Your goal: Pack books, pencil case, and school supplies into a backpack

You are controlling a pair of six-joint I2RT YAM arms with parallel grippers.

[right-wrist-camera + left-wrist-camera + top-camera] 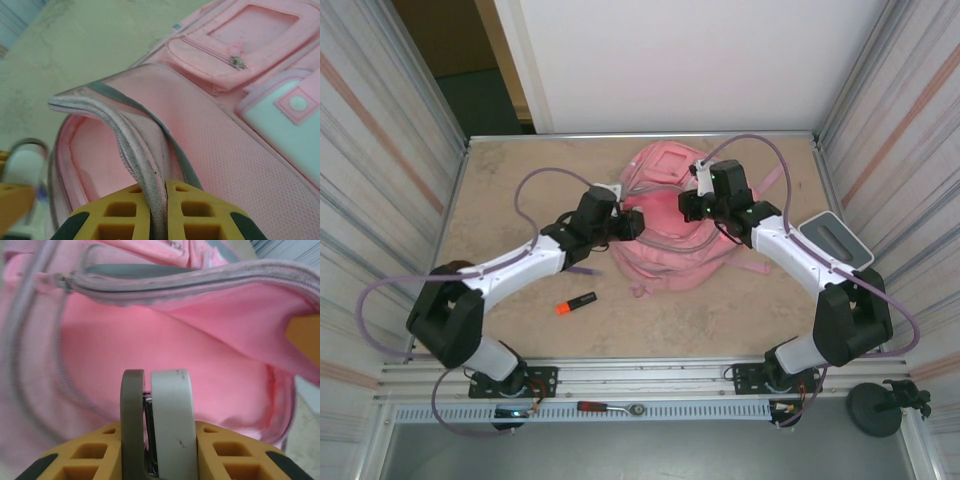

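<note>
Left claw (157,427): jaws partly closed, clamped on a white-and-grey rounded piece (170,405) standing upright between the fingers. Can't tell what it is. The claw sits at the mouth of the pink backpack (670,255), with the pink lining directly ahead of it and the zip edge arching above.

Right claw (159,187): jaws pinched nearly together on the backpack's zipper rim, fabric edge running out between the fingers. The rim is pulled up and the main pocket gapes just left of this claw. A zipped front pocket and white patches lie ahead and to its right.

From above, both claws face each other across the opening, close together.

Orange-and-black marker (576,303) lies on the desk (520,190), behind the left claw toward the arm bases and well apart from it. A grey-white box (835,240) sits right of the right claw, beside its forearm.
</note>
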